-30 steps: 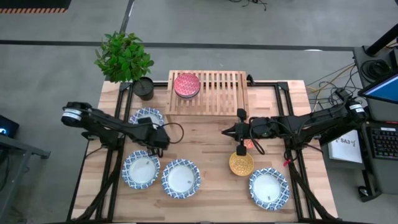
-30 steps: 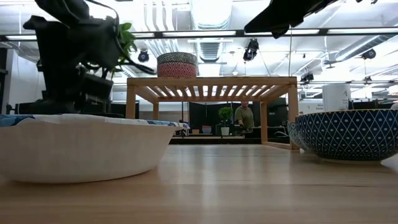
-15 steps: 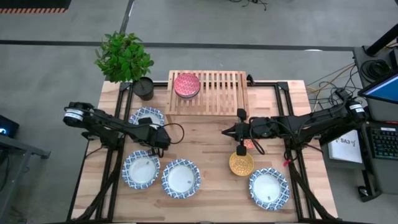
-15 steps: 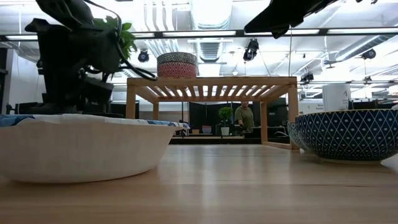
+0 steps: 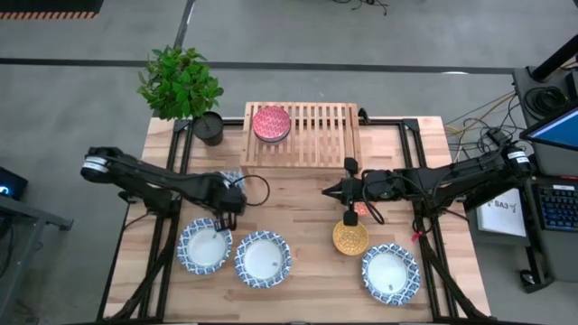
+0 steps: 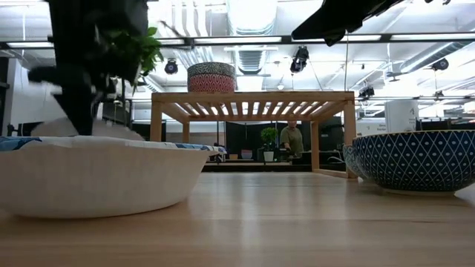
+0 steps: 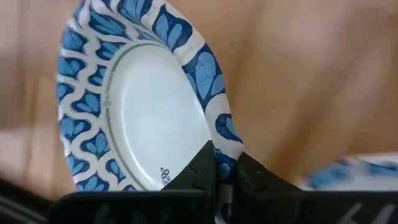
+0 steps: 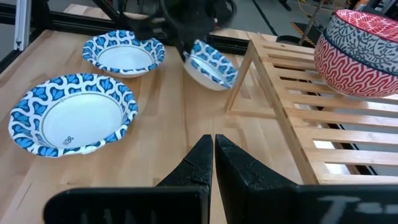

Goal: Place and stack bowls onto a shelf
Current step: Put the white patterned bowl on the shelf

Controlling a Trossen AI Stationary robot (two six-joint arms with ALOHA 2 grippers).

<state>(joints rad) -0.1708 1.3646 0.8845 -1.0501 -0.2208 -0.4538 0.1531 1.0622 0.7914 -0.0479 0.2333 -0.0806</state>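
Pink bowl [image 5: 271, 124] atop shelf [image 5: 316, 135] upper centre, left fingers [image 7: 225, 176] clamped on blue-rimmed bowl [image 7: 143, 106] rim, tilted, right fingers [image 8: 213, 151] closed, empty, centre-right.

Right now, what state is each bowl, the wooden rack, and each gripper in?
Left gripper: shut on the rim of a blue-patterned white-centred bowl, which is tilted and lifted off the table.
Right gripper: shut, holding nothing, above the table beside the rack.
Pink and grey patterned small bowls: stacked on the low light-wood slatted rack.
Yellow small bowl: upright on the table.
Three other blue-rimmed bowls: upright on the table.
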